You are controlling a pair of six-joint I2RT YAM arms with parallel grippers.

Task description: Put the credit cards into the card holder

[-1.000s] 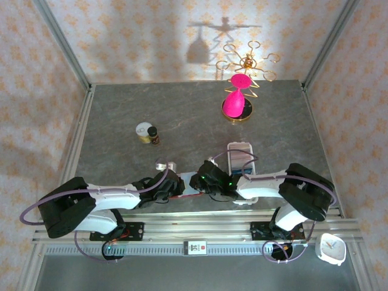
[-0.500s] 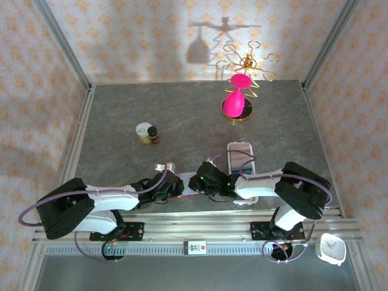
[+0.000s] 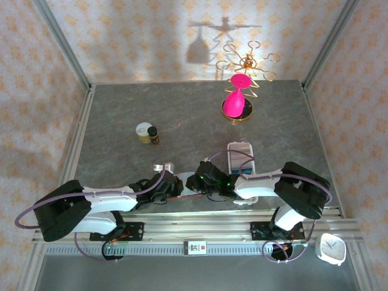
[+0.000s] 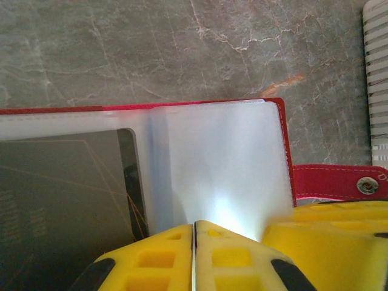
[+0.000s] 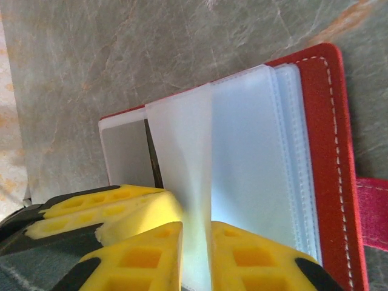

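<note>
Grey marble table (image 3: 151,103), patterned walls (image 3: 151,36). A gold stand (image 3: 245,66) w/ pink pieces is seen at the back, a small jar (image 3: 145,132) mid-left, a white tray (image 3: 240,155) front-right. The red wallet (image 5: 330,151) is laid open near the front edge, betw. both pincers, mostly covered from above. A clear sleeve (image 5: 182,151) is being nipped by the right pincer (image 5: 195,233). The left pincer (image 4: 194,227) is closed at a sleeve's edge. A dark card (image 4: 60,200) is pocketed, partly cut off.

The small red leather-look folding card holder (image 5: 330,151) has white stitching and frosted sleeves (image 5: 242,170); the stone-look tabletop (image 4: 182,48) is grey, pale-veined.
</note>
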